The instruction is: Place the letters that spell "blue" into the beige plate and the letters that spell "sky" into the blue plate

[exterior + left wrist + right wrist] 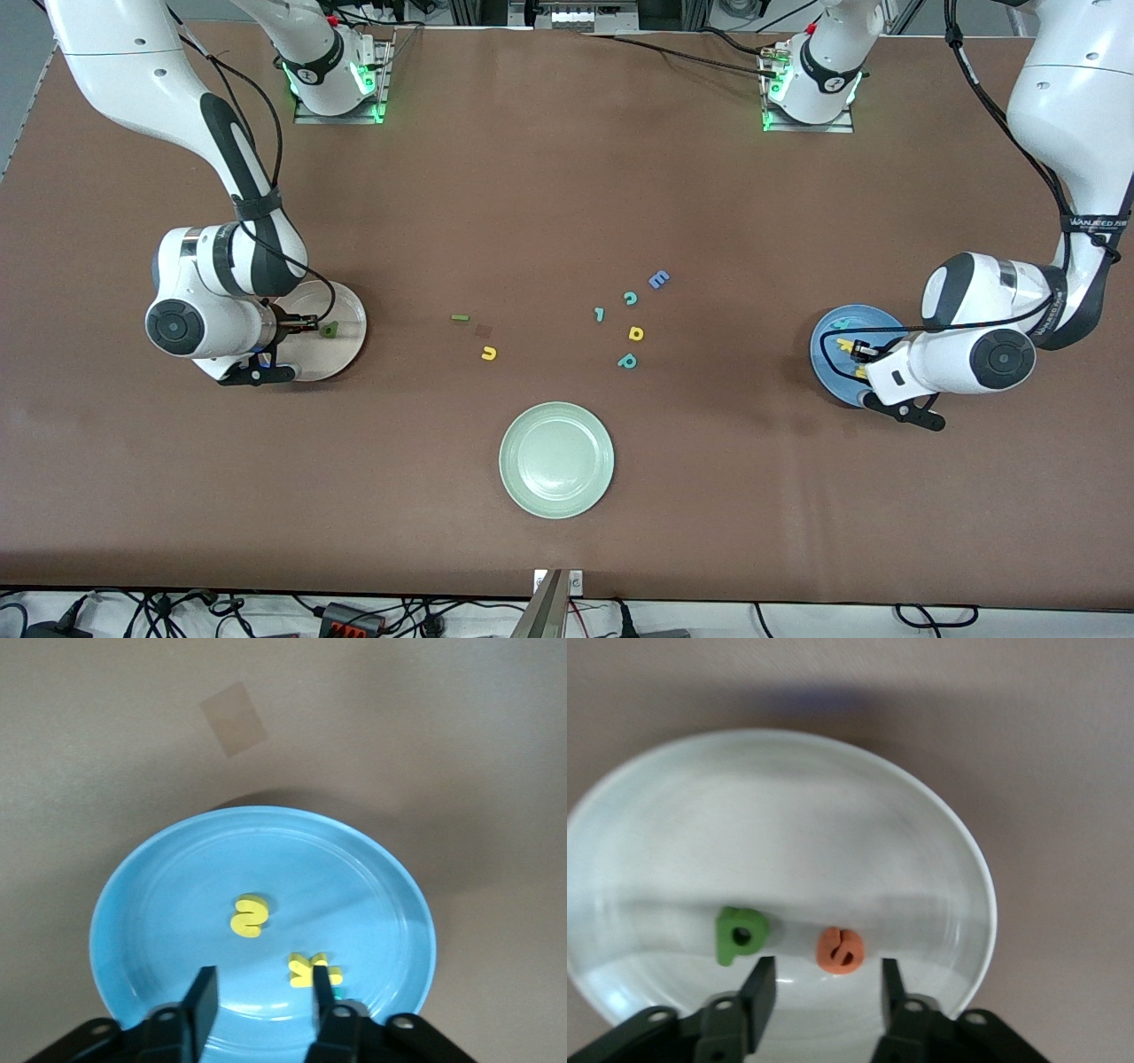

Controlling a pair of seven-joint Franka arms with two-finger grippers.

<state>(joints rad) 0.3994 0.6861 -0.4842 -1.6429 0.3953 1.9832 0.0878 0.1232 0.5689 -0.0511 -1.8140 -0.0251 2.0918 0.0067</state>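
Note:
My left gripper (263, 1001) hangs open low over the blue plate (159, 877), nothing between its fingers. On that plate lie the yellow s (251, 915) and the yellow k (312, 969); a bit of teal (338, 992) shows beside the k, partly hidden by one finger. My right gripper (825, 988) is open over the beige plate (859, 815), where the dark green b (739, 935) and the orange e (839, 950) lie just past its fingertips. The green l (460, 317) and the yellow u (488, 354) lie on the table between the plates, much nearer the beige one.
A pale green plate (556, 459) sits nearest the front camera at mid-table. Loose letters lie toward the left arm's end of the middle: blue E (658, 280), teal c (630, 299), a small teal letter (600, 314), a yellow looped letter (636, 334), another teal letter (627, 361).

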